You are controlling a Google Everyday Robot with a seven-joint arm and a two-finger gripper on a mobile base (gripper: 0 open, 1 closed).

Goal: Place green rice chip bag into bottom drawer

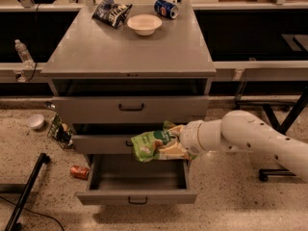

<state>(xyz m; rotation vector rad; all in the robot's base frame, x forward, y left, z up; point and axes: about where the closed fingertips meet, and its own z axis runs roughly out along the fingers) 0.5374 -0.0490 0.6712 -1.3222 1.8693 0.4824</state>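
The green rice chip bag is held in the air in front of the middle drawer, just above the open bottom drawer. My gripper is at the bag's right end, shut on it, with my white arm reaching in from the right. The bottom drawer is pulled out and its inside shows no objects. Its small black handle shows on the front panel.
On the grey cabinet top lie a dark chip bag, a white bowl and a blue can. A red can, a white cup and a black stand leg are on the floor at left.
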